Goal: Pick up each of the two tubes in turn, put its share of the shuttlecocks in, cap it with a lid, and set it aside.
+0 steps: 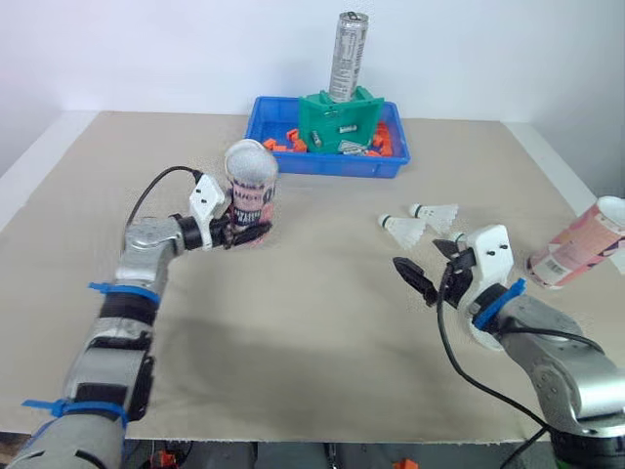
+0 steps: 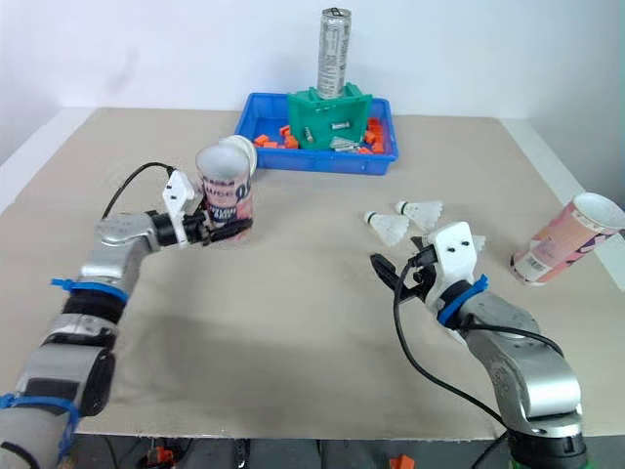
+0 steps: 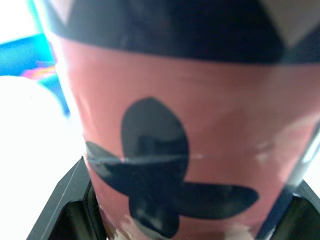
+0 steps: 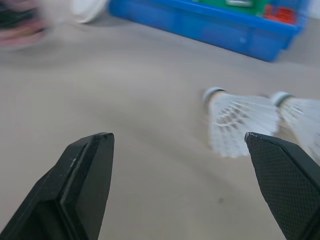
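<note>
Here the left gripper (image 1: 250,234) clasps the upright tube (image 1: 252,184).

The desk (image 1: 293,322) is overlooked from the head, forward and downward, by both eye views, with nearly the same scene shared. The tube (image 3: 190,140) is faced at very close range by the left wrist view. From low over the desk, the shuttlecocks (image 4: 240,120) and blue tray (image 4: 210,30) are faced by the right wrist view.
</note>
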